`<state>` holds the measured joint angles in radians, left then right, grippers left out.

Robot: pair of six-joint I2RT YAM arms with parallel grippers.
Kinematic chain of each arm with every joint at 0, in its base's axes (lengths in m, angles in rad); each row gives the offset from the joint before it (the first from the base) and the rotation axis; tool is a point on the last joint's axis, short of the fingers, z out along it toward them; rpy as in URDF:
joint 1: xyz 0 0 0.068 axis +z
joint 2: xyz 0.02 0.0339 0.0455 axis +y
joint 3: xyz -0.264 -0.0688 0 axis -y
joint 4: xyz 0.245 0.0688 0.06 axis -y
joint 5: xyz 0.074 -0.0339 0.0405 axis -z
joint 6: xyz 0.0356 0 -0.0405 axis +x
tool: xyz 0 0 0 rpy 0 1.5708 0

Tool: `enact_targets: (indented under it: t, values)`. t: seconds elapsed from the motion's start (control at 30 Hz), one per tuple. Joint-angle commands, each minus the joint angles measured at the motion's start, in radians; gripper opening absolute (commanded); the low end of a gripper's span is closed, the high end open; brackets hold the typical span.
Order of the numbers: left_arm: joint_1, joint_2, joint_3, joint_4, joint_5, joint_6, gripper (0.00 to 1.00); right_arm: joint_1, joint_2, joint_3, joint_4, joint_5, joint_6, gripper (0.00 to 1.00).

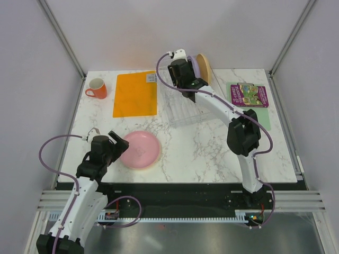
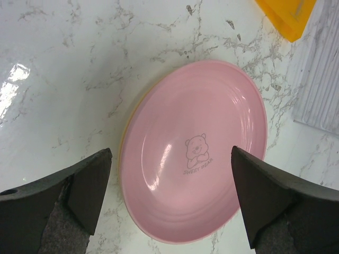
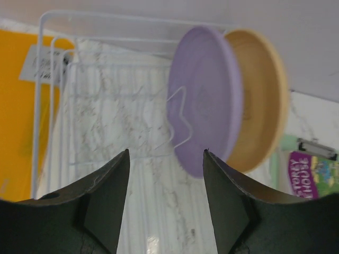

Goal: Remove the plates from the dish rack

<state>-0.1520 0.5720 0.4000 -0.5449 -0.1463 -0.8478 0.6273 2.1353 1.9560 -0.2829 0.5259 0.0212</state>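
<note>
Toward the near side of the desk (image 1: 201,153), the left fingers (image 2: 79,185) gape wide over the pink plate (image 2: 196,153) lying flat, while at the far dish rack (image 1: 180,119) the right fingers (image 3: 100,201) stand parted and empty before the upright purple plate (image 3: 206,100), tan-orange plate (image 3: 262,100) behind, so its rim likely needs straddling and pinching next.

The marble table (image 1: 212,153) bears a mug (image 1: 96,88), orange mat (image 1: 135,95), dish rack (image 1: 180,112), stacked plates (image 1: 140,150) and clipboard (image 1: 268,119).

pink plate (image 2: 193,153) showing a bear print | purple plate (image 3: 204,100), tan-orange plate (image 3: 262,100) showing plain | mat (image 1: 135,93) showing orange | counter (image 1: 201,153) showing grey-veined white marble
</note>
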Motion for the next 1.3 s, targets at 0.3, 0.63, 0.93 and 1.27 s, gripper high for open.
enact_targets:
  t: [0.3,0.63,0.93,1.27]
  values:
    - [0.003,0.095,0.028,0.148,0.039,0.065,1.00,-0.124,0.210,0.374,0.096,0.137,-0.228,0.63]
    - [0.003,0.160,0.071,0.175,0.040,0.101,1.00,-0.172,0.325,0.417,0.128,0.146,-0.248,0.32]
    - [0.003,0.180,0.059,0.186,0.042,0.095,1.00,-0.158,0.324,0.385,0.273,0.309,-0.338,0.00]
    - [0.003,0.183,0.054,0.191,0.074,0.085,1.00,-0.100,0.333,0.316,0.732,0.566,-0.720,0.00]
